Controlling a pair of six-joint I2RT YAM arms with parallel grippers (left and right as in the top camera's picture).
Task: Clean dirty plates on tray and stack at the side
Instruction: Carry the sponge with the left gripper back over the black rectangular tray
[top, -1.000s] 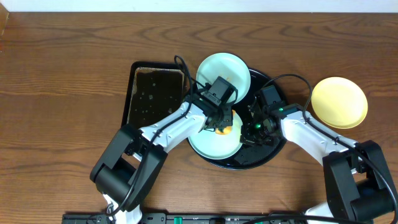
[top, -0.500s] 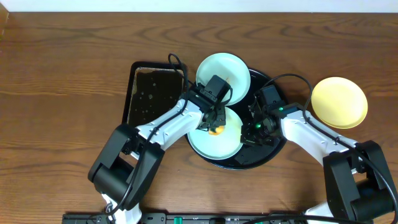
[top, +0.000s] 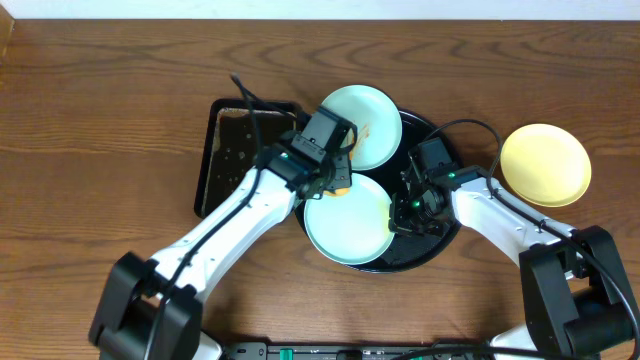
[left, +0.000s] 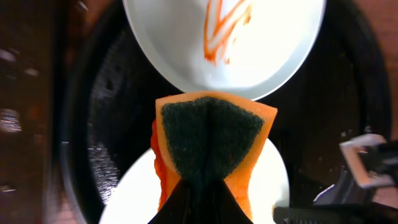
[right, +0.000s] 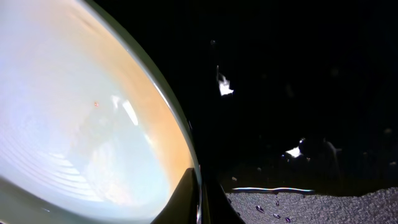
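Shifted off the near blue plate (top: 348, 225) since a second ago, the left gripper (top: 338, 183) clenches the sponge (left: 211, 146) just short of the streaked plate (left: 227, 43) lying straight ahead on the tray (top: 422, 256), while the right gripper (top: 402, 212) pinches the near plate's rim.

sponge (top: 342, 188) half under left claw (top: 334, 180)

Table (top: 100, 110) is seen from straight above, w/ black tray (top: 420, 252) at centre; same tray is shown close-up by L wrist cam, looking down, & v. close by R wrist cam.
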